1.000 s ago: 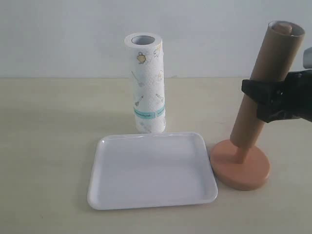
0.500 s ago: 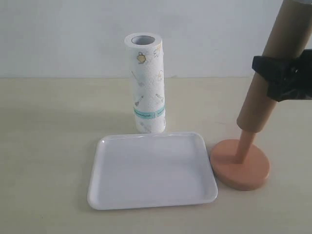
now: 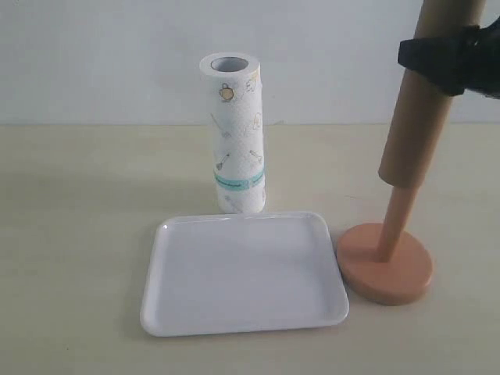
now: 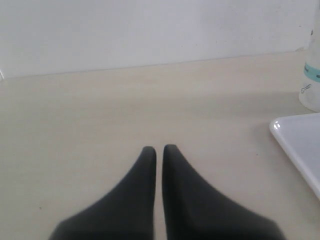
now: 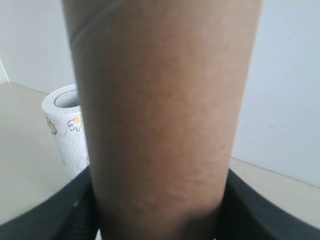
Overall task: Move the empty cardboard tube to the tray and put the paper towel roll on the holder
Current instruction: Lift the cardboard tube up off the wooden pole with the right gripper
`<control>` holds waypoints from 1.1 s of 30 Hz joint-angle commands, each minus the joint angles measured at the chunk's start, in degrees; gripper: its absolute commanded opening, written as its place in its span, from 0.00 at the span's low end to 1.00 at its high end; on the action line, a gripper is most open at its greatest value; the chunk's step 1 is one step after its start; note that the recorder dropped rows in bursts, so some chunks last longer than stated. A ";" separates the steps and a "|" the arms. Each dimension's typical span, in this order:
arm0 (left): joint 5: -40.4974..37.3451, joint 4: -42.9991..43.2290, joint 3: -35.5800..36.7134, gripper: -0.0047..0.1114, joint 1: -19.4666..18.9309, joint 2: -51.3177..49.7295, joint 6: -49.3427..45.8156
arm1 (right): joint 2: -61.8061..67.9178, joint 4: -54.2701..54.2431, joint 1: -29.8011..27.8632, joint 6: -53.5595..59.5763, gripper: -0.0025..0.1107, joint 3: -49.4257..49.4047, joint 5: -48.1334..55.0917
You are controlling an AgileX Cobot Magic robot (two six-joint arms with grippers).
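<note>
as the tube climbs, more of the pole comes bare

while the right hand (image 3: pixel 439 64) stays clenched around the empty cardboard tube (image 3: pixel 414 133), it has lifted it well up the holder (image 3: pixel 385 273) in the last second. a second ago the tube's lower end hung close to the round base. now that end sits much higher, and a long stretch of the slim pole (image 3: pixel 396 223) shows beneath it. the tube's top has gone out of the exterior view. the right wrist view is filled by brown cardboard with a dark finger on either side.

the tube leans the same way as the pole and still sleeves its upper part, so by my reading it is not free yet. the lift needs to carry on along that lean before any move toward the tray (image 3: pixel 242 273).

the tray lies bare on the table (image 3: pixel 78 234), just left of the holder's base. the paper towel roll (image 3: pixel 234 133) stands upright right behind the tray, untouched. the left hand (image 4: pixel 158 152) hangs over open table with its jaws pressed together on nothing.
</note>
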State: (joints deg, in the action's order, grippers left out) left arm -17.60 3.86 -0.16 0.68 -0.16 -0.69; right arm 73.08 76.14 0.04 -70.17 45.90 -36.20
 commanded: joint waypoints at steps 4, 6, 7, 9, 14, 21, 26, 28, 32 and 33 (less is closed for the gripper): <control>0.47 -0.29 0.16 0.08 -0.12 0.16 -0.30 | -0.57 16.41 -0.02 -16.34 0.02 7.65 -0.33; 0.47 -0.29 0.16 0.08 -0.12 0.16 -0.30 | -0.57 21.14 -0.02 -20.63 0.02 9.83 -0.33; 0.47 -0.29 0.16 0.08 -0.12 0.16 -0.30 | -0.67 23.14 -0.02 -21.95 0.02 10.86 -0.33; 0.47 -0.29 0.16 0.08 -0.12 0.16 -0.30 | -1.76 23.81 -0.02 -22.22 0.02 11.49 0.73; 0.47 -0.29 0.16 0.08 -0.12 0.16 -0.30 | -7.43 23.81 -0.02 -22.22 0.02 11.49 5.55; 0.47 -0.29 0.16 0.08 -0.12 0.16 -0.30 | -13.40 23.81 -0.02 -22.22 0.02 11.49 7.26; 0.47 -0.29 0.16 0.08 -0.12 0.16 -0.30 | -15.47 23.81 -0.02 -22.91 0.02 14.34 6.76; 0.47 -0.29 0.16 0.08 -0.12 0.16 -0.30 | -15.75 23.81 -0.02 -23.26 0.02 16.42 6.01; 0.47 -0.29 0.16 0.08 -0.12 0.16 -0.30 | -15.86 23.81 -0.02 -24.30 0.02 20.15 4.07; 0.47 -0.29 0.16 0.08 -0.12 0.16 -0.30 | -15.86 23.81 -0.02 -24.39 0.02 20.87 3.46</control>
State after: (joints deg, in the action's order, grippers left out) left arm -17.60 3.86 -0.16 0.68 -0.16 -0.69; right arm 57.85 100.14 0.04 -93.86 64.51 -31.35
